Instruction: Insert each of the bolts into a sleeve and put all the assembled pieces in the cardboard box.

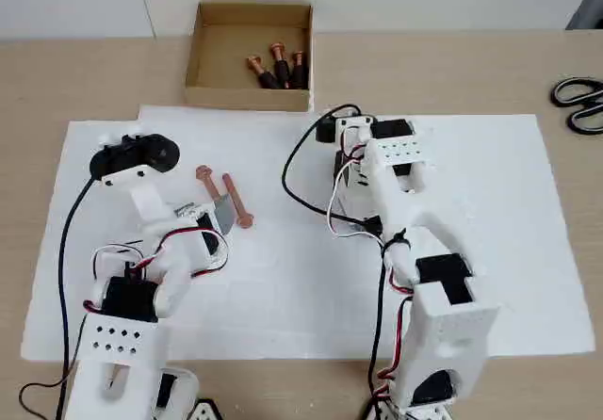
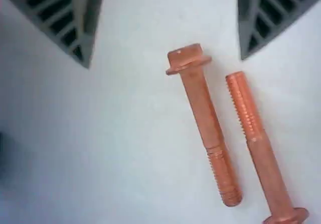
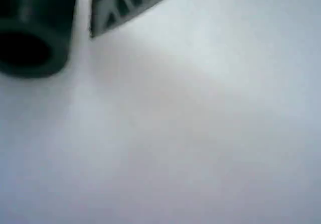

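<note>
While the left gripper (image 1: 226, 211) hangs low over the white sheet (image 1: 283, 288), I see its fingers (image 2: 65, 18) spread wide, with nothing between them. Two loose copper bolts lie flat on the sheet right under it. In the left wrist view the first bolt (image 2: 203, 128) has its flanged head just beside the midpoint of the open gap, and its threaded end points away from the gripper. The second bolt (image 2: 258, 148) lies close alongside it, not touching and turned the other way, so its threaded tip sits nearer one fingertip.

From above, the right gripper (image 1: 344, 130) sits at the far edge of the sheet, near the cardboard box (image 1: 198, 57). In its wrist view a dark sleeve (image 3: 30, 43) stands just beside the gripper's ribbed grey edge, its hollow end facing the camera. I cannot tell whether that gripper is spread or closed, or whether it grips the sleeve.

Three assembled pieces (image 1: 278, 67) lie in the box's right-hand part. Scissors (image 1: 579, 105) rest on the bare table (image 1: 94, 72), well off to the right.
</note>
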{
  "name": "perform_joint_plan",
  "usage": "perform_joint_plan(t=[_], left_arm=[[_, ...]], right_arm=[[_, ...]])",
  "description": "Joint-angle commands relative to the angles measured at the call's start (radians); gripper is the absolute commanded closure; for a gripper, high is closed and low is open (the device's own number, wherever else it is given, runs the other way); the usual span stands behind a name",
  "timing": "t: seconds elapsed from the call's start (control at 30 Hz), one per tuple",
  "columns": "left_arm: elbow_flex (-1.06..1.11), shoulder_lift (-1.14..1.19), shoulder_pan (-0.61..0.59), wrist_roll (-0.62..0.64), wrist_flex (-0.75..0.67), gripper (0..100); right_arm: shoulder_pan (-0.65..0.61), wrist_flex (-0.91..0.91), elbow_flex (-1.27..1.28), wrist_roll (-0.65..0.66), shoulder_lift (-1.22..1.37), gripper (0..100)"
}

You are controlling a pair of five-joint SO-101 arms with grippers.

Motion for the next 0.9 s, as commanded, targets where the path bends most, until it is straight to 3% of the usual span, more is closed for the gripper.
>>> perform_joint_plan(t=[0.0, 0.2, 0.3, 0.43, 0.87], left_arm=[[-0.004, -0.02, -0.002, 0.006, 0.0, 82], [-0.002, -0.02, -0.002, 0.006, 0.002, 82], [-0.002, -0.02, -0.002, 0.006, 0.003, 82], [-0.008, -0.02, -0.002, 0.006, 0.005, 82], [-0.248, 0.02, 0.0, -0.017, 0.143, 82]], right_arm=[[0.001, -0.022, -0.037, -0.005, 0.013, 86.2], [0.002, -0.054, -0.037, -0.005, 0.056, 87.2], [0.002, -0.054, -0.037, -0.003, 0.058, 99.1], [0.002, -0.03, -0.038, 0.028, 0.022, 99.5], [0.005, 0.179, -0.038, 0.064, -0.403, 99.5]])
